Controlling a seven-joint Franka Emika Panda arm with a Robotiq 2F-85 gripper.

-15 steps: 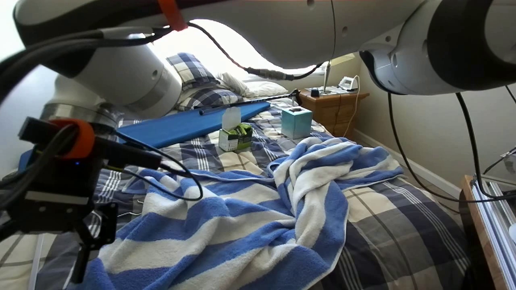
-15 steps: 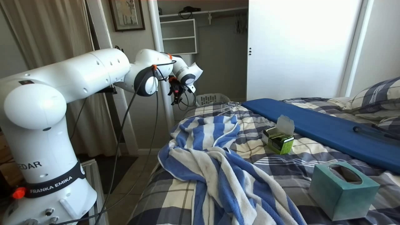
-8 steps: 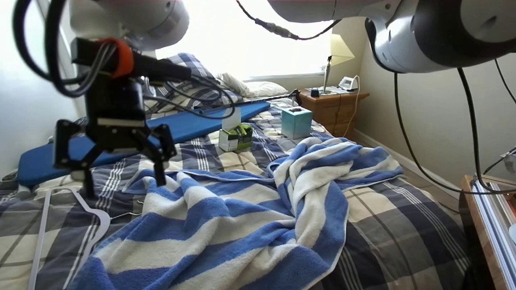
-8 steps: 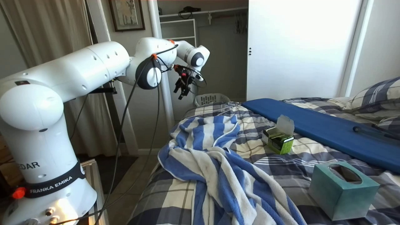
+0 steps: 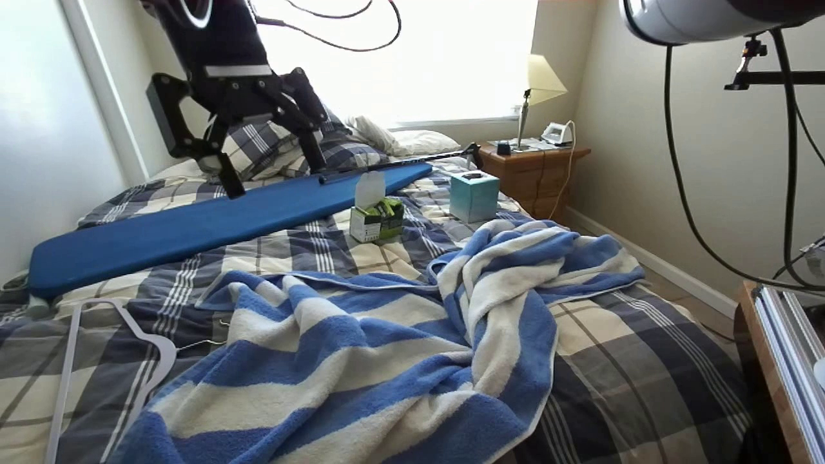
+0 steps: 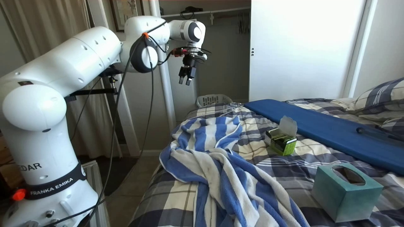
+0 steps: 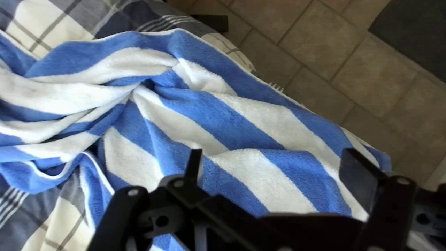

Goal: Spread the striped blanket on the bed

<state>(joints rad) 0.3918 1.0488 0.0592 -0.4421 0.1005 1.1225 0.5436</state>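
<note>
The striped blanket [image 5: 387, 361], broad blue and white, lies rumpled on the bed [image 5: 651, 367], with a twisted bunch of folds in it. It also shows in an exterior view [image 6: 217, 160] near the bed's edge, and it fills much of the wrist view [image 7: 240, 118]. The plaid bedding [image 7: 66, 21] shows at the wrist view's upper left. My gripper [image 5: 276, 177] is open and empty, high above the bed with its fingers pointing down. It also shows in an exterior view [image 6: 184, 82]. In the wrist view its fingers [image 7: 271, 153] stand wide apart over the blanket, not touching it.
A long blue pad [image 5: 167, 232] lies across the bed. An open green box [image 5: 380, 222] and a teal tissue box [image 5: 475, 196] stand beyond the blanket. A white hanger [image 5: 166, 354] lies beside it. Tiled floor [image 7: 331, 52] shows past the bed's edge.
My arm has risen and the gripper has moved up, away from the blanket. It has turned from tilted to pointing down. The blanket has not moved.
</note>
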